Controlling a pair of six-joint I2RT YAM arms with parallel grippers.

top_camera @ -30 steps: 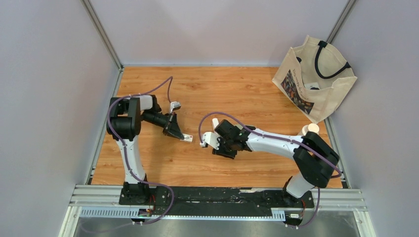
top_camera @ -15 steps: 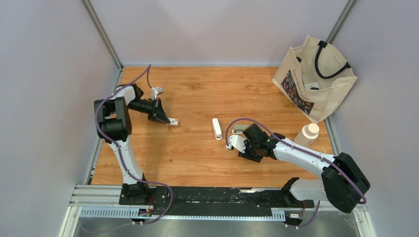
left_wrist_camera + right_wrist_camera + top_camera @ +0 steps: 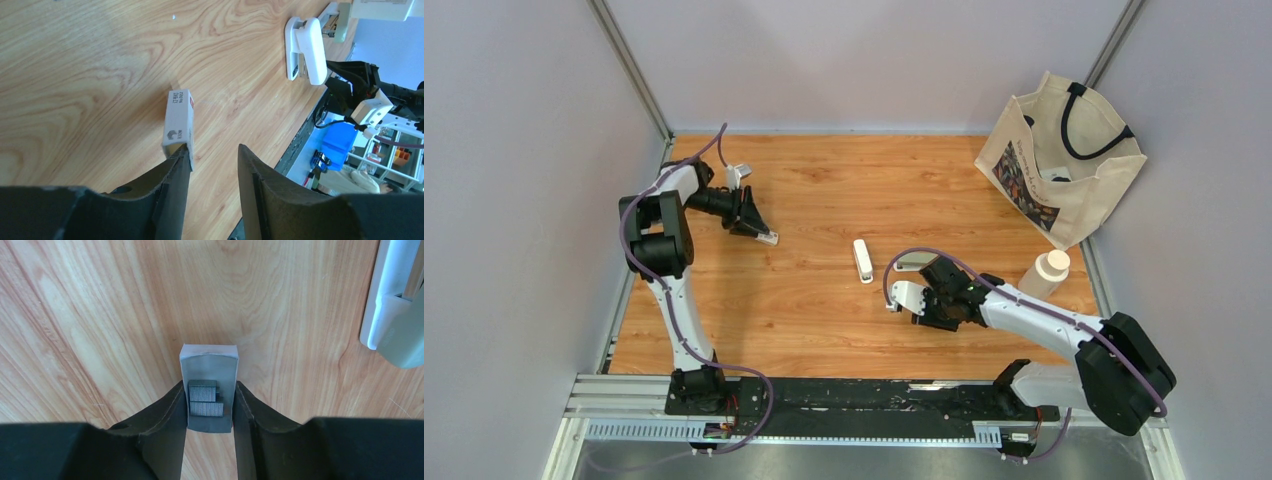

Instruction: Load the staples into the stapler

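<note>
The white stapler [image 3: 862, 260] lies flat mid-table, also in the left wrist view [image 3: 305, 47]; a grey-green stapler is at the right wrist view's top right [image 3: 392, 285]. My right gripper [image 3: 899, 298] [image 3: 210, 387], just right of the white stapler, is opening around a small white tray [image 3: 209, 356]. Dark-grey staples [image 3: 205, 398] lie in that tray between the fingers. My left gripper [image 3: 762, 236] [image 3: 214, 150] is at the far left, jaws open with an empty gap. A white box sleeve [image 3: 179, 122] [image 3: 768, 239] rests on the wood, its near end touching the tip of one finger.
A cream tote bag [image 3: 1064, 160] stands at the back right corner. A white bottle [image 3: 1046, 272] stands by the right edge, just behind the right arm. Grey walls close in the left, back and right sides.
The arms drew apart. The left swung back and left with the sleeve, then opened its jaws. The right pulled rightwards with the tray, uncovering the staplers.
</note>
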